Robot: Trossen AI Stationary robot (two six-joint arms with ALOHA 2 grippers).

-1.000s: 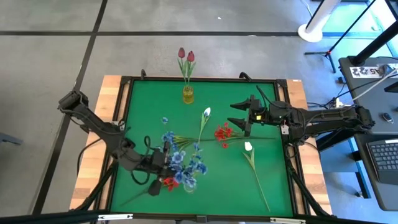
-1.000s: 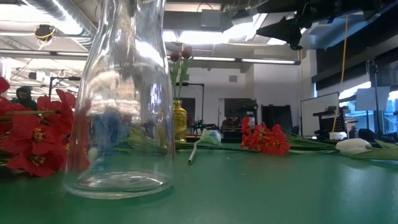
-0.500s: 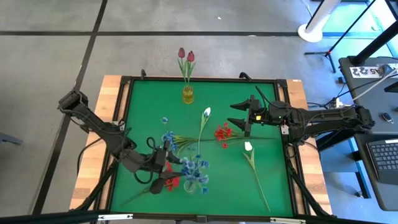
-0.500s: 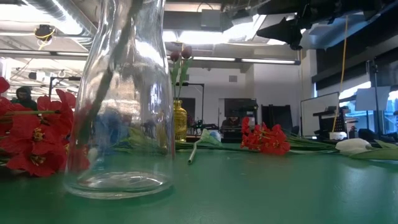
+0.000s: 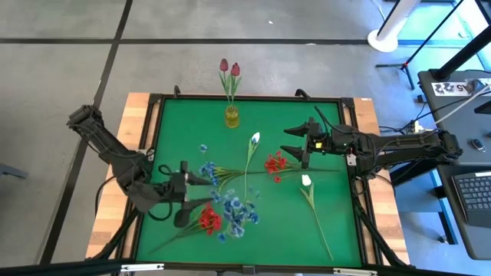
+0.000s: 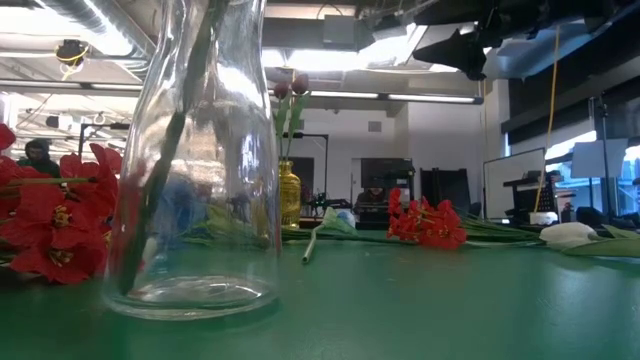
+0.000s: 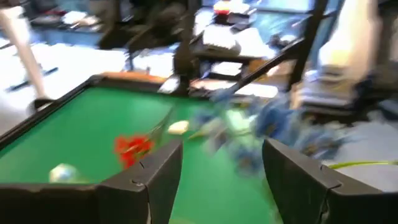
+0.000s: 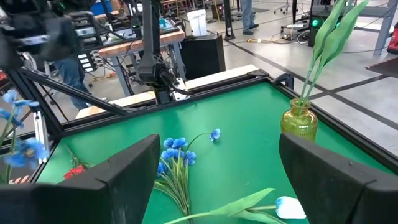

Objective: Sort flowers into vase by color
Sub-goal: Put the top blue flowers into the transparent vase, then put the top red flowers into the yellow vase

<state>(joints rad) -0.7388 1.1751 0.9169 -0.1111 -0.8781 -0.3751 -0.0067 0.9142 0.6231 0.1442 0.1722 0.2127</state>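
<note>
Green felt is covering the table (image 5: 173, 130), framed in black with pale wood at the sides. Using the clear glass vase (image 6: 195, 160) as our landmark: it is standing at the table's near edge, smooth, narrow-necked, and a thin green stem is leaning inside it. A blue spray (image 5: 238, 212) is fanning out above its mouth, soft small blossoms blurring past the left wrist camera. The left gripper (image 5: 182, 195) is hovering just beside the vase on its left, fingers spread apart and holding nothing. A red cluster (image 5: 209, 219) is sitting between that gripper and the vase. More blue sprays (image 5: 208, 170) are lying just beyond the vase, stems crossing. Farther back a white tulip bud (image 5: 255, 139) and another red cluster (image 5: 275, 162) are lying flat, and a second white bud (image 5: 306, 181) is off to the right. The right gripper (image 5: 296, 142) is waiting well beyond the vase, wide open and empty. At the far edge, a small yellow glass vase (image 5: 232, 116) is holding two dark pink tulips (image 5: 229, 68) upright.
</note>
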